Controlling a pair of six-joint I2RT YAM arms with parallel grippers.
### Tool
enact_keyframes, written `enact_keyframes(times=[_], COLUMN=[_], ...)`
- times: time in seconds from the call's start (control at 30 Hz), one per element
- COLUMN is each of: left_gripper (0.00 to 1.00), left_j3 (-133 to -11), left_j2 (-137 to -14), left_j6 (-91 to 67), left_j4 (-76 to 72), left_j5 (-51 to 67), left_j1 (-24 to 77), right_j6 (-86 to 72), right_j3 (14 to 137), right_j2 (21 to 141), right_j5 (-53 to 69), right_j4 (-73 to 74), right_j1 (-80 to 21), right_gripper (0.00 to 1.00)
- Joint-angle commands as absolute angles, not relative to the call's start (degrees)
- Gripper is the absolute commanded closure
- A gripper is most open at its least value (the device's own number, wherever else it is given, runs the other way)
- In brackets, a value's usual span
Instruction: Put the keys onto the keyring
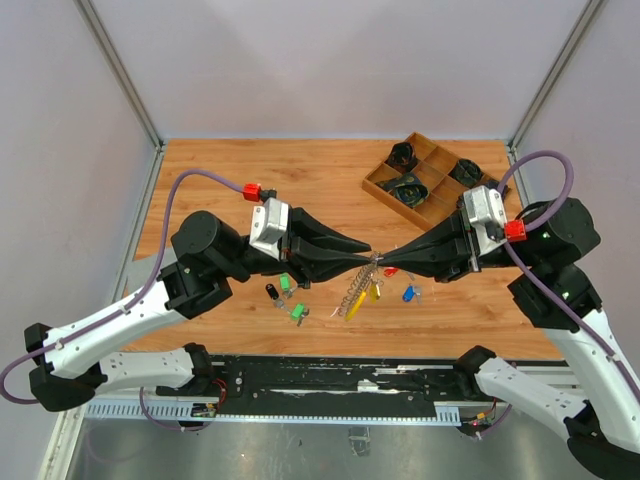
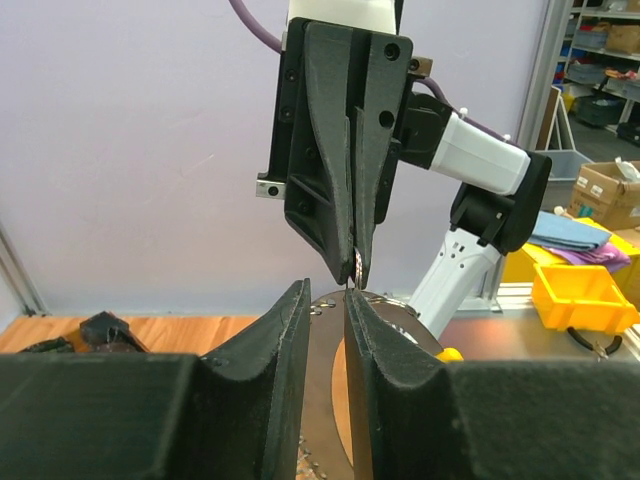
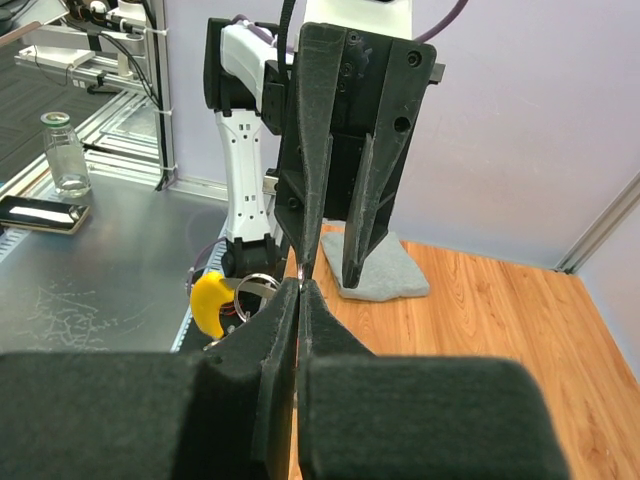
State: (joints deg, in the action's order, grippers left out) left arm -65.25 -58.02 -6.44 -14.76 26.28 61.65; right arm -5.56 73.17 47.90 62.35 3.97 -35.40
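- My right pincer (image 1: 388, 266) is clamped shut on the large silvery coiled-wire keyring (image 1: 350, 296), with the wire nipped right at my fingertips (image 3: 292, 300).
- In the overhead view the keyring hangs from that pinch towards 7 o'clock. Its yellow curved piece (image 1: 358, 302) is at the lower end, above the wooden tabletop (image 1: 230, 190).
- My left pincer (image 1: 362, 262) faces the right one tip to tip, coming in from 9 o'clock.
- Its jaws stand narrowly apart. In the right wrist view one finger (image 3: 312, 180) meets the pinch point and the other (image 3: 368, 200) stands clear of it.
- I see nothing gripped between the left fingers; the ring's loop (image 3: 255, 284) sits just beside them.
- The small blue-headed key (image 1: 409, 293) lies on the table at 4 o'clock from the pinch, and the red-headed key (image 1: 391, 271) lies just below my right fingers.
- The two green-headed keys (image 1: 285, 285) lie at 8 o'clock, under my left arm.
- A brown compartment tray (image 1: 385, 172) sits at 1 o'clock, well apart.
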Motion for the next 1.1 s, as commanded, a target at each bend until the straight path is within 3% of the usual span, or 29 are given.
enact_keyframes(times=[0.0, 0.53, 1.07], left_gripper=[0.73, 0.72, 0.72], left_j3=[-67.96, -71.91, -73.94], left_j2=[-58.83, -61.47, -64.43], left_j6=[-5.75, -2.19, -0.7], left_j4=[-14.79, -6.64, -2.52], left_j5=[27.2, 25.88, 26.81], left_j1=[61.97, 62.18, 63.61], right_j6=[-1.7, 13.32, 16.06], right_j3=[76.73, 96.51, 98.62], right_j2=[48.63, 56.13, 56.35], right_j5=[61.34, 55.81, 52.66], right_j4=[9.96, 48.64, 51.77], right_j1=[-36.27, -36.21, -36.24], right_gripper=[1.0, 1.0, 1.0])
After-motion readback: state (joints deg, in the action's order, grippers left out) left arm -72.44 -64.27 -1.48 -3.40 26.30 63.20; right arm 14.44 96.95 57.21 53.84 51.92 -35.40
